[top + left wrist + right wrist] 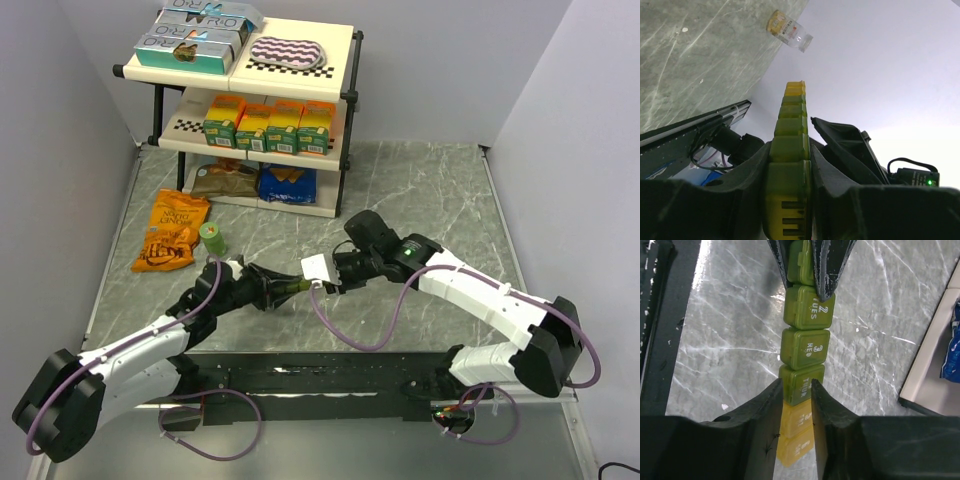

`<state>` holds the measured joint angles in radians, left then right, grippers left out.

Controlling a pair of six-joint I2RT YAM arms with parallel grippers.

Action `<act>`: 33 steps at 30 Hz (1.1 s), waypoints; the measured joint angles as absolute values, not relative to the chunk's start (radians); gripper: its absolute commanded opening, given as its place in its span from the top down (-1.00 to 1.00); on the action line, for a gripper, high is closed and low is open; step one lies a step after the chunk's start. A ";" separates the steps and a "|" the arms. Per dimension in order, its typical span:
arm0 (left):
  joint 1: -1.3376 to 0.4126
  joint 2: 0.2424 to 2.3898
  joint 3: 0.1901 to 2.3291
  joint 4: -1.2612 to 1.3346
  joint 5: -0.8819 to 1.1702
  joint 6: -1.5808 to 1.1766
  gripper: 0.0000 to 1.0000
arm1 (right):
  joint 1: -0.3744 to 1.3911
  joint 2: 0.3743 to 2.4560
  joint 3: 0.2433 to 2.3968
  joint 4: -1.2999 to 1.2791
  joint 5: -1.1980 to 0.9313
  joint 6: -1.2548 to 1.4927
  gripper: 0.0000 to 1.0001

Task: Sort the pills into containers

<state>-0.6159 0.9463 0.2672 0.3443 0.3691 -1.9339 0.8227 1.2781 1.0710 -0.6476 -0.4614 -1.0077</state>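
Observation:
The containers (291,288) (805,347) are one narrow strip of lidded day boxes, shading green to yellow, held in the air between the two arms. My left gripper (268,290) (789,145) is shut on the green end; the strip (792,120) runs away from its jaws. My right gripper (325,279) (796,383) reaches in from the other end. Its fingers are drawn in close on either side of the THUR and FRI boxes, and contact with them does not show. No pills are in view.
A green cylindrical bottle (213,237) stands left of the arms beside an orange snack bag (172,232). A small clear bottle (789,35) stands upright on the marble top. A three-tier shelf (345,95) with boxes stands at the back. A black rail (320,375) runs along the near edge.

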 measured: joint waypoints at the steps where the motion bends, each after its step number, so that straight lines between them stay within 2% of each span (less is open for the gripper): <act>1: -0.616 0.946 0.267 0.348 0.369 -1.935 0.98 | 0.824 1.282 1.071 -0.642 -0.457 -1.009 0.33; 4: -0.614 0.947 0.265 0.361 0.368 -1.939 0.98 | 0.828 1.290 1.071 -0.638 -0.448 -1.011 0.40; 6: -0.612 0.947 0.260 0.368 0.367 -1.942 0.98 | 0.835 1.292 1.071 -0.635 -0.437 -1.015 0.58; 7: -0.612 0.947 0.256 0.373 0.365 -1.944 0.98 | 0.837 1.292 1.071 -0.633 -0.433 -1.018 0.73; 9: -0.611 0.947 0.246 0.379 0.361 -1.950 0.98 | 0.840 1.292 1.069 -0.628 -0.429 -1.022 0.86; 13: -0.609 0.950 0.229 0.388 0.358 -1.954 0.99 | 0.842 1.292 1.064 -0.625 -0.424 -1.023 0.96; 18: -0.603 0.996 0.226 0.451 0.374 -1.958 0.99 | 0.843 1.292 1.064 -0.615 -0.397 -1.025 0.98; 19: -0.603 1.008 0.220 0.471 0.376 -1.959 0.99 | 0.844 1.292 1.064 -0.612 -0.392 -1.023 0.87; 21: -0.603 1.017 0.202 0.507 0.403 -1.960 0.99 | 0.844 1.294 1.064 -0.596 -0.380 -1.018 0.54; 22: -0.604 1.014 0.192 0.516 0.411 -1.960 0.99 | 0.844 1.295 1.064 -0.591 -0.380 -1.013 0.10; 24: -0.602 1.002 0.178 0.514 0.419 -1.961 0.99 | 0.842 1.300 1.079 -0.614 -0.398 -1.002 -0.39; 25: -0.599 0.994 0.174 0.511 0.420 -1.961 0.99 | 0.841 1.302 1.090 -0.630 -0.416 -0.994 -0.71; 27: -0.588 0.973 0.167 0.511 0.422 -1.961 0.99 | 0.838 1.304 1.124 -0.688 -0.480 -1.016 -0.81; 33: -0.563 0.941 0.167 0.512 0.437 -1.961 0.98 | 0.837 1.282 1.097 -0.722 -0.556 -1.056 -0.86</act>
<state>-0.5629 0.9405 0.1673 0.5121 0.4366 -1.9606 0.8371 1.2816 1.0966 -0.7219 -0.5564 -1.0561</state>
